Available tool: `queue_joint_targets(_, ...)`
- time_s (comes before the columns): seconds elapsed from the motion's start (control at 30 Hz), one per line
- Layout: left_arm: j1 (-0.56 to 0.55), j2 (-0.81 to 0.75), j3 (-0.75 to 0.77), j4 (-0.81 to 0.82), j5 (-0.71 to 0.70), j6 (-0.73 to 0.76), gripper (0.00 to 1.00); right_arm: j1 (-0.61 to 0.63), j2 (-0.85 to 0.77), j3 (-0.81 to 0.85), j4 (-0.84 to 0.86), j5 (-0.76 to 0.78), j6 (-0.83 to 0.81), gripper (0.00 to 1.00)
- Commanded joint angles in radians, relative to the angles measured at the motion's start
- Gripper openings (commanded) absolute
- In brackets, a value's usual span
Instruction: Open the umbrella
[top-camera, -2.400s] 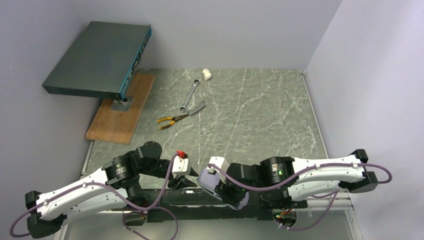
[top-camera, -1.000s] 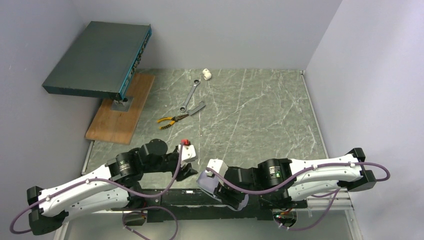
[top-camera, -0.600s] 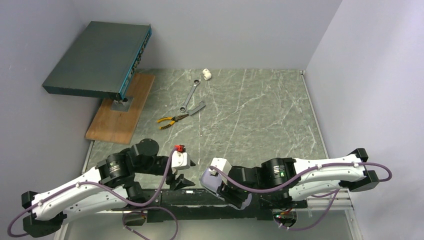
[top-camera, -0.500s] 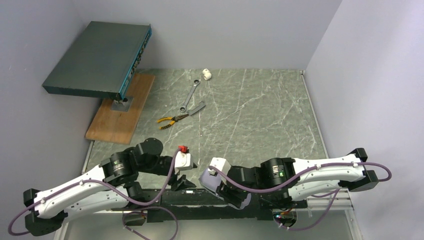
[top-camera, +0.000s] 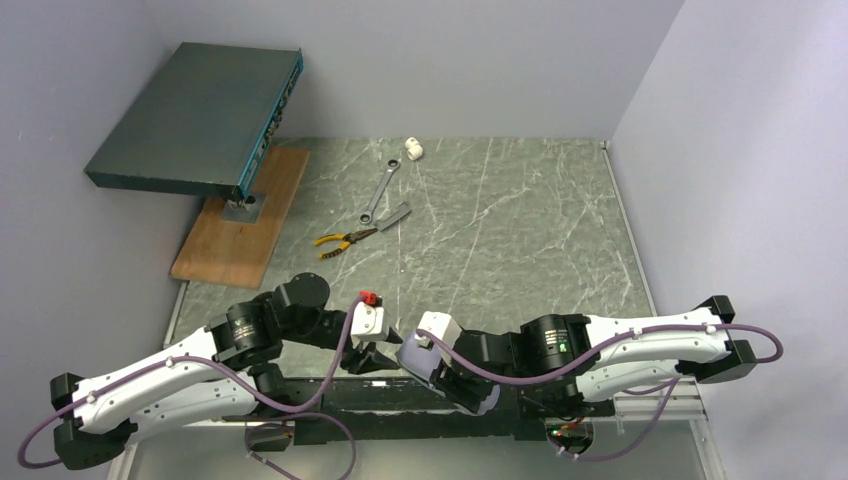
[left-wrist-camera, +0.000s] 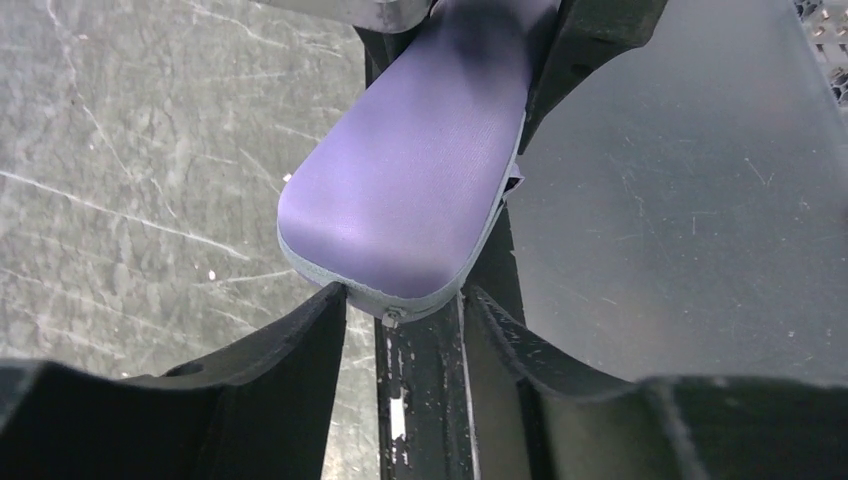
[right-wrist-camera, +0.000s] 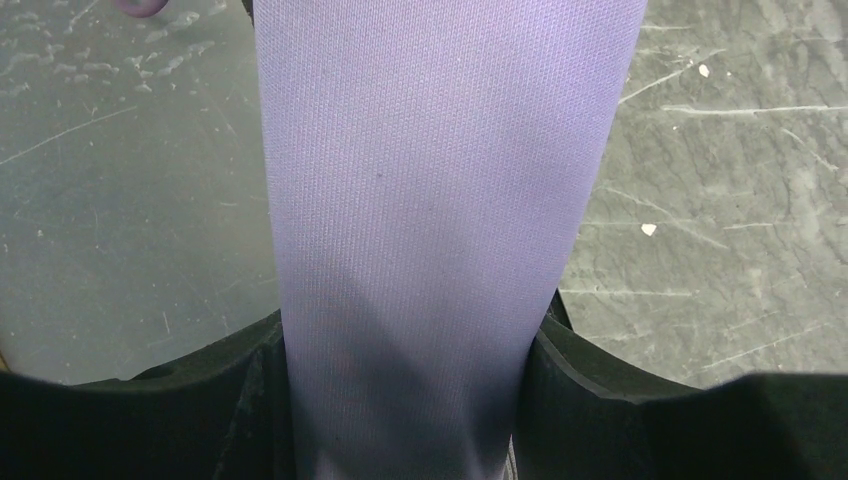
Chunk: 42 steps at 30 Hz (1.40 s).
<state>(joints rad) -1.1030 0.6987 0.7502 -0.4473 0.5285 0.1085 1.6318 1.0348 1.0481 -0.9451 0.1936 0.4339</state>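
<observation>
A: Marbled worktop (top-camera: 520, 220), grey walls. Where's the umbrella?

B: Not in sight. My guess is that it's zipped inside the lilac case (top-camera: 412, 354), which hangs over the middle of the near edge.

A: Who has the case?

B: The right pincer (right-wrist-camera: 405, 400) is clenched across its body, one finger on each flank.

A: And its long axis?

B: It runs roughly along the near edge, from the right pincer toward the near left corner, angled a little away. The free rounded end, with the zip pull (left-wrist-camera: 388, 318), points straight at the left pincer (left-wrist-camera: 405, 297).

A: Is the left one gripping?

B: Released, jaws spread. The case's end sits just between its tips, but I can't tell whether they touch it.

A: So whose move?

B: Likely the left's. It's nearer the pull, which lies at that end between its tips.
</observation>
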Motion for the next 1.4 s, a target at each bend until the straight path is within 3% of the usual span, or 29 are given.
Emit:
queue_joint_targets(0.0,0.001,0.014,-0.018,0.068,0.050,-0.015,0.47,0.006,-0.026,0.046,0.058,0.051,0.006,0.00)
queue_joint_targets(0.33,0.000,0.006,-0.006,0.032,0.023,-0.032,0.35,0.005,-0.067,0.046,0.046,0.082,0.021,0.00)
queue_joint_targets(0.5,0.000,0.005,-0.006,0.046,0.031,-0.033,0.21,0.005,-0.071,0.033,0.057,0.070,0.024,0.00)
queue_joint_targets(0.6,0.000,0.003,-0.017,0.079,0.033,-0.043,0.22,0.006,-0.059,0.028,0.062,0.063,0.023,0.00)
queue_joint_targets(0.7,0.000,0.002,-0.020,0.106,0.042,-0.049,0.26,0.005,-0.052,0.026,0.067,0.064,0.022,0.00)
queue_joint_targets(0.83,0.000,-0.003,-0.023,0.113,0.038,-0.051,0.49,0.005,-0.057,0.026,0.068,0.068,0.020,0.00)
queue_joint_targets(0.93,0.000,-0.008,-0.025,0.110,0.039,-0.049,0.55,0.006,-0.064,0.016,0.075,0.064,0.025,0.00)
queue_joint_targets(1.0,0.001,-0.015,-0.028,0.116,0.039,-0.047,0.51,0.005,-0.067,0.009,0.081,0.062,0.028,0.00)
queue_joint_targets(1.17,0.001,-0.019,-0.020,0.124,0.015,-0.043,0.25,0.007,-0.063,0.004,0.093,0.049,0.028,0.00)
queue_joint_targets(1.37,-0.001,-0.015,-0.009,0.130,0.003,-0.037,0.12,0.007,-0.063,0.010,0.096,0.042,0.025,0.00)
